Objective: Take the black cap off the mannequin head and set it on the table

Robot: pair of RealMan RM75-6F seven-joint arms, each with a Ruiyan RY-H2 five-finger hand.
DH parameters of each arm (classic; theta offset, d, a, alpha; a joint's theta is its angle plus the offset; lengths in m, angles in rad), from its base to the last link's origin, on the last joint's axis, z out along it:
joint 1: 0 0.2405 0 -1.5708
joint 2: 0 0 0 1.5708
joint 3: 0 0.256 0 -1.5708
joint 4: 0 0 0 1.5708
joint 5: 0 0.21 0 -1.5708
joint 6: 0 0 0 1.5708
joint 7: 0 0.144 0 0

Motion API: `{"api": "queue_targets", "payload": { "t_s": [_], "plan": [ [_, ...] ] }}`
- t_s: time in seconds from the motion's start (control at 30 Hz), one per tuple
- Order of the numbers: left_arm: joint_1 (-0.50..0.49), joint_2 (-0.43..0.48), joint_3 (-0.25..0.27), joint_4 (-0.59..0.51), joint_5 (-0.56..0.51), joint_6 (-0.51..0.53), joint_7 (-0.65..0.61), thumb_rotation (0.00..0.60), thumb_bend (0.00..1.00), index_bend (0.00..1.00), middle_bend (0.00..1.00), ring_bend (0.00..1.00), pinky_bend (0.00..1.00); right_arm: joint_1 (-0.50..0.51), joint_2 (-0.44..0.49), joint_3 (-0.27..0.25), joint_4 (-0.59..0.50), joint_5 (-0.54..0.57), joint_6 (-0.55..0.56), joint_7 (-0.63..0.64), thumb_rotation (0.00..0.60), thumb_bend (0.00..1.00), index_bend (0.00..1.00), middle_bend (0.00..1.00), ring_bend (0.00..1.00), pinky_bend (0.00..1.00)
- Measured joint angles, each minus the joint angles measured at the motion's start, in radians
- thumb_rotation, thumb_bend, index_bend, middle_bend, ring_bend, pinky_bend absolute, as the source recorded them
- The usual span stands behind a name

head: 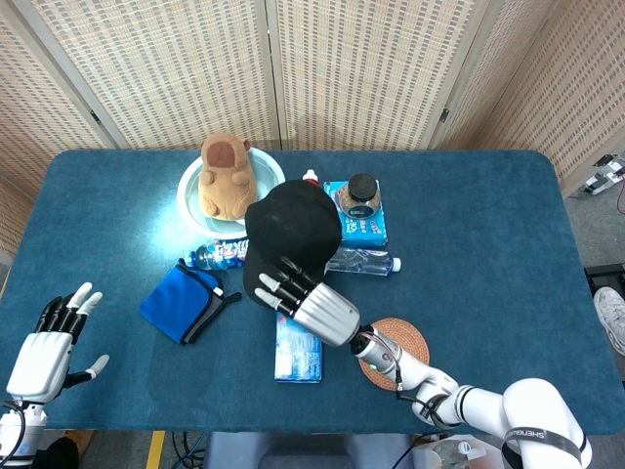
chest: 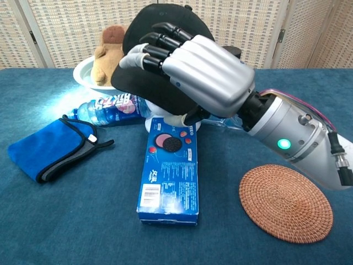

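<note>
Chest view is showing the right robot hand (chest: 193, 74) gripping the brim of the black cap (chest: 160, 33), fingers (chest: 144, 51) lying over the top and thumb pressing underneath. Cap is sitting on the mannequin head (mostly hidden) near the middle of the surface (head: 488, 244), behind the blue cookie box (chest: 168, 168). Left robot hand (head: 47, 344) is hovering spread, holding nothing, at the near left corner.

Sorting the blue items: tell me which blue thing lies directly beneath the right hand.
The blue cookie box, lying flat below the right hand; the blue cloth lies apart, further left.
</note>
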Motion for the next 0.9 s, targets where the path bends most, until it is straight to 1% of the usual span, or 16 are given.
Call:
{"api": "queue_targets", "payload": {
  "t_s": [0.1, 0.17, 0.2, 0.27, 0.37, 0.5, 0.73, 0.9],
  "plan": [
    [-0.002, -0.001, 0.0, 0.001, 0.001, -0.001, -0.002, 0.6, 0.19, 0.04, 0.0, 0.02, 0.0, 0.004, 0.002, 0.005, 0.0, 0.004, 0.014, 0.009, 0.6, 0.35, 0.26, 0.23, 0.09, 0.06],
    [-0.003, -0.001, -0.001, 0.002, 0.002, -0.002, -0.003, 0.6, 0.19, 0.04, 0.0, 0.02, 0.0, 0.007, 0.006, 0.009, -0.003, 0.007, 0.02, 0.014, 0.6, 0.4, 0.32, 0.24, 0.1, 0.06],
    [-0.003, -0.001, -0.001, 0.002, 0.002, -0.002, -0.004, 0.6, 0.19, 0.04, 0.0, 0.02, 0.0, 0.009, 0.009, 0.009, -0.005, 0.008, 0.021, 0.014, 0.6, 0.41, 0.35, 0.25, 0.11, 0.06],
    [-0.003, 0.0, -0.001, 0.002, 0.002, -0.001, -0.005, 0.6, 0.19, 0.04, 0.0, 0.02, 0.0, 0.011, 0.014, 0.01, -0.012, 0.009, 0.025, 0.014, 0.6, 0.43, 0.47, 0.28, 0.13, 0.06],
    [-0.002, -0.001, -0.001, 0.004, 0.001, -0.001, -0.006, 0.6, 0.19, 0.04, 0.0, 0.02, 0.0, 0.012, 0.02, 0.008, -0.019, 0.011, 0.031, 0.014, 0.6, 0.43, 0.6, 0.31, 0.14, 0.06],
    [-0.003, -0.001, -0.002, 0.007, -0.002, -0.002, -0.008, 0.6, 0.19, 0.04, 0.0, 0.02, 0.0, 0.012, 0.022, 0.011, -0.021, 0.019, 0.038, 0.017, 0.6, 0.43, 0.73, 0.35, 0.16, 0.06],
    [-0.005, -0.002, -0.003, 0.008, -0.002, -0.005, -0.009, 0.6, 0.19, 0.04, 0.0, 0.02, 0.0, 0.021, 0.018, 0.033, -0.019, 0.034, 0.063, 0.031, 0.6, 0.43, 0.81, 0.4, 0.19, 0.06],
    [-0.004, 0.0, -0.004, 0.007, -0.004, -0.002, -0.01, 0.6, 0.19, 0.04, 0.0, 0.02, 0.0, 0.03, 0.012, 0.054, -0.015, 0.041, 0.084, 0.036, 0.6, 0.43, 0.83, 0.41, 0.2, 0.06]
  ]
}}
